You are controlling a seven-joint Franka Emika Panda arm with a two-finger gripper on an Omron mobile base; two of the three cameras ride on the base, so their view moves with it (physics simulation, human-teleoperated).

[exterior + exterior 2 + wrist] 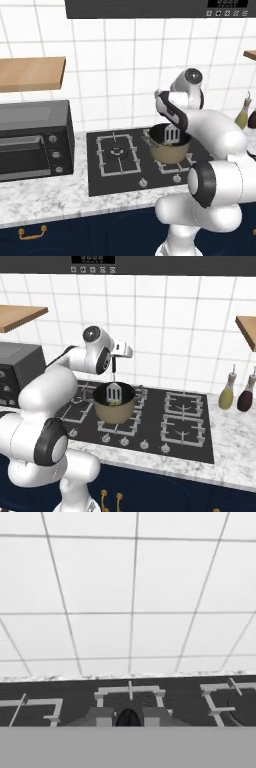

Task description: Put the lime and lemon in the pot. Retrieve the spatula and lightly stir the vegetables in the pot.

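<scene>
The tan pot (172,152) (113,413) stands on a front burner of the black stove. My gripper (115,357) (128,717) hovers above the pot, pointing slantwise down toward the tiled wall, and is shut on the top of the spatula's thin black handle (114,370). The handle hangs straight down from it. The grey slotted spatula head (172,134) (114,392) sits inside the pot's dark rim. Just under the head a small yellow-green bit of fruit (115,403) shows; I cannot tell lime from lemon there. In the hand view a dark handle end fills the gap between the fingertips (103,717).
A black toaster oven (32,142) stands on the marble counter left of the stove (185,416). Two bottles (226,393) (246,396) stand at the right. Wooden shelves (30,72) (246,328) hang on both sides, with a hood (160,7) overhead.
</scene>
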